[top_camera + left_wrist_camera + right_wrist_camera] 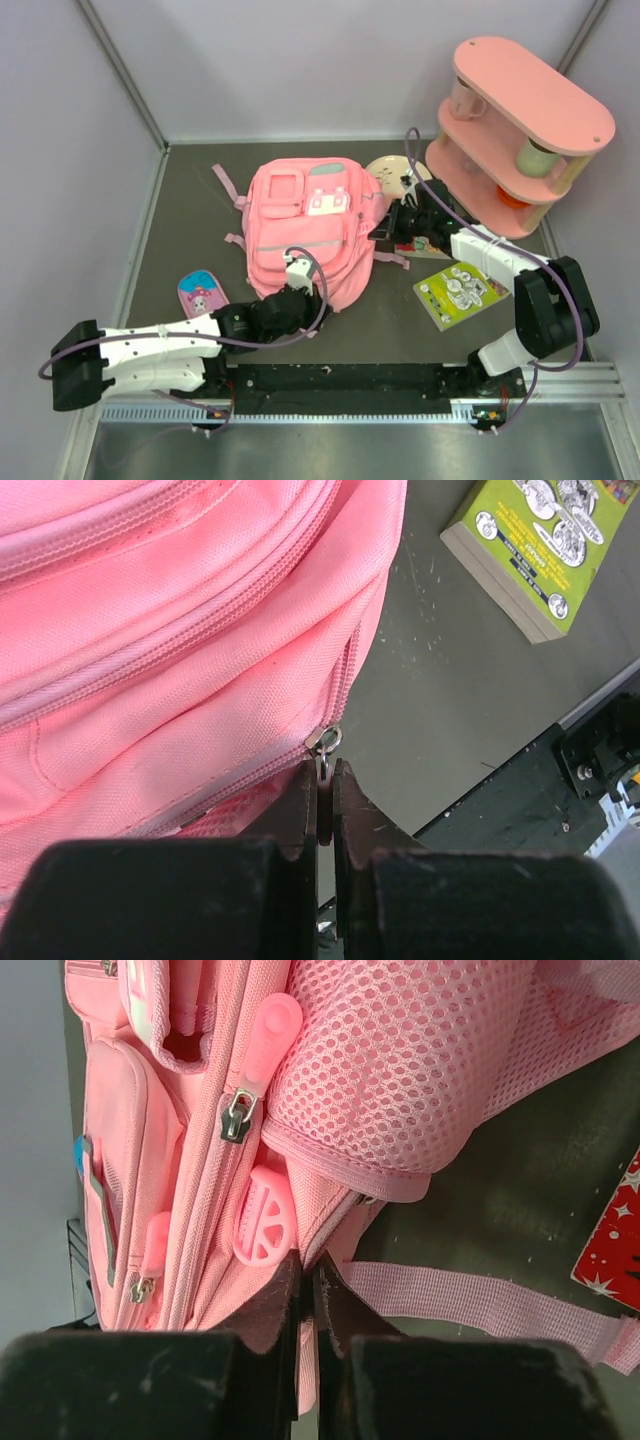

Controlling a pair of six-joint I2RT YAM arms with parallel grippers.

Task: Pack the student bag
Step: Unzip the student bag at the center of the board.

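Note:
The pink student bag lies flat in the middle of the table, front pockets up. My left gripper is at the bag's near edge. In the left wrist view it is shut on the metal zipper pull of the main zipper. My right gripper is at the bag's right side. In the right wrist view it is shut on a fold of the bag's pink fabric, below the mesh side pocket and beside a pink strap.
A green book lies right of the bag and shows in the left wrist view. A small pink pouch lies at the near left. A pink shelf stands back right, with a plate beside it. A red item lies under the right arm.

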